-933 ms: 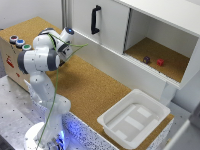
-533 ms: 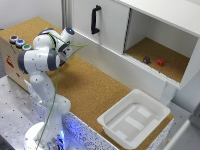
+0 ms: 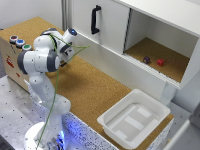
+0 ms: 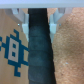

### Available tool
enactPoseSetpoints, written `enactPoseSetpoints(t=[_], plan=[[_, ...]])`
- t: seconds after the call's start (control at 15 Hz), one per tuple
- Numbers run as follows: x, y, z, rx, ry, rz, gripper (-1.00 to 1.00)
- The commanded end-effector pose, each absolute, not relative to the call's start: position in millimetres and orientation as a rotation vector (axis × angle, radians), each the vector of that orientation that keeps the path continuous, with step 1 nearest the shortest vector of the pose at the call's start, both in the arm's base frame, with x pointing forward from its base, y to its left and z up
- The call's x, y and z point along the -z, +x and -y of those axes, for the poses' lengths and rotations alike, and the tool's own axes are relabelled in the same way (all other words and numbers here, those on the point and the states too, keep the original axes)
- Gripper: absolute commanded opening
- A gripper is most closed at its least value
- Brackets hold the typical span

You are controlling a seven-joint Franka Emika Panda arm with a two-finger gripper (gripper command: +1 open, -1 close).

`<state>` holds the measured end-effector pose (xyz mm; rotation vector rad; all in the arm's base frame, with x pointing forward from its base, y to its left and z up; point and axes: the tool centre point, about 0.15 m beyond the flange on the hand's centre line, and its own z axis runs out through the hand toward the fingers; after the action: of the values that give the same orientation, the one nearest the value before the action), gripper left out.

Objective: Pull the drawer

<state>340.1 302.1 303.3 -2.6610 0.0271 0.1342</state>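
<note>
The arm is bent over the light wooden box [image 3: 12,62] at the exterior view's left, its gripper [image 4: 38,15] closed on the drawer's black bar handle [image 4: 40,50], so pulling outward comes next.

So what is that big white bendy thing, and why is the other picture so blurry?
The white bendy thing is a robot arm. One picture looks at it from outside. It stands beside a cork table with a white tray on it and a white cabinet behind, holding two small objects, one red. The blurry picture comes from a camera on the arm's wrist, very close up. It shows a dark bar between the pale gripper fingers. The gripper is squeezing it.
</note>
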Motion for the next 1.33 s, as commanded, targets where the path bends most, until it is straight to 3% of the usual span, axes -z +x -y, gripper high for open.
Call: enactPoseSetpoints(t=[0.0,1.2,1.27], plan=[[-251,353,-233,-0.163,-2.537,-0.063,-1.0],[-254,358,-100,-0.104,-2.585,-0.353,-1.0],[-255,359,-97,-0.11,-2.594,-0.361,1.0]])
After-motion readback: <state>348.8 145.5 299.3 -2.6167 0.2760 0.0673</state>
